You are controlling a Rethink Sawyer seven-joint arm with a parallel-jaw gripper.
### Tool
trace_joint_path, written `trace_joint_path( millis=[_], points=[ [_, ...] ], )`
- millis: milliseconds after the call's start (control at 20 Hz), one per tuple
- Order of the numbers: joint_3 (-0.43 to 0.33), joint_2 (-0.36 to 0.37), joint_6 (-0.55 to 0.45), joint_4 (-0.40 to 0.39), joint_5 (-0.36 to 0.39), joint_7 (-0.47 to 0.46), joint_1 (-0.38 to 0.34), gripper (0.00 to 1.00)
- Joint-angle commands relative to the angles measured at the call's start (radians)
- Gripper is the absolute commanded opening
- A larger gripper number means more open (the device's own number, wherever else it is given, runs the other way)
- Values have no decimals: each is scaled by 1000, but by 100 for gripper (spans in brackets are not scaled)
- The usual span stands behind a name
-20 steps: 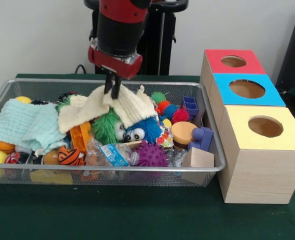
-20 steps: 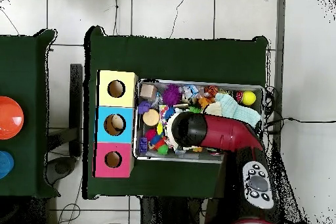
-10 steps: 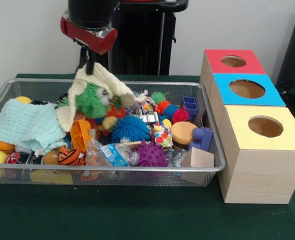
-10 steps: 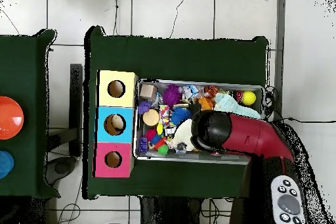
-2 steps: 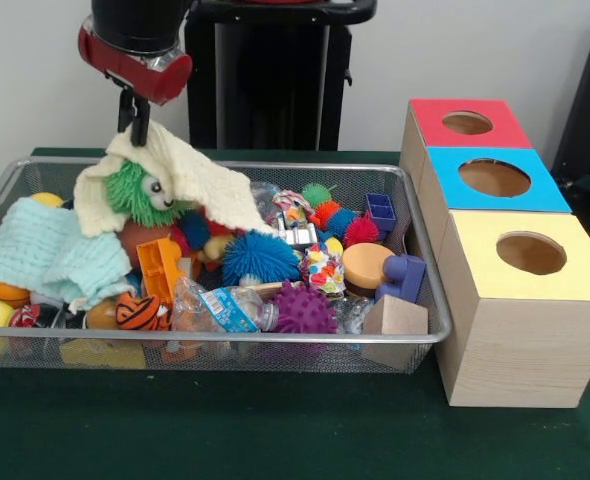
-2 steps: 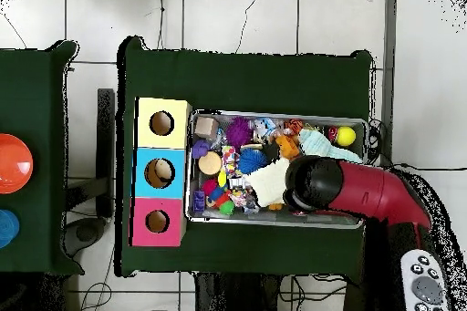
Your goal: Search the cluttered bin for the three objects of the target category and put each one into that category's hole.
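Front view shows my gripper (image 5: 134,118) pinched shut on the top of a cream knitted cloth (image 5: 190,175), holding it up over the left half of the wire bin (image 5: 225,345). Under the draped cloth a green fuzzy toy with an eye (image 5: 135,190) peeks out, above the pale blue cloth (image 5: 45,250) by the bin's left edge. Beside the bin's right edge stands the wooden box with red, blue and yellow holed tops (image 5: 520,330).

bin (image 5: 225,345) packed with toys; holes (image 5: 531,252) unobstructed.
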State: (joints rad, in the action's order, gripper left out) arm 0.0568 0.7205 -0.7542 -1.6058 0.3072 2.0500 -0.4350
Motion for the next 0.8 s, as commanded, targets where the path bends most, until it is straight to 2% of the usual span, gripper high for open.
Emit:
trace_joint_path(
  millis=[50,250,550,600,800],
  points=[
    [-131,-60,73,0,78,-172,-38,0],
    [-148,-90,162,-31,97,-125,-52,0],
    [-160,-95,184,-29,123,-118,-62,0],
    [-164,-92,209,-30,141,-115,-63,100],
    [-162,-94,194,-17,149,-114,-54,100]
  ],
)
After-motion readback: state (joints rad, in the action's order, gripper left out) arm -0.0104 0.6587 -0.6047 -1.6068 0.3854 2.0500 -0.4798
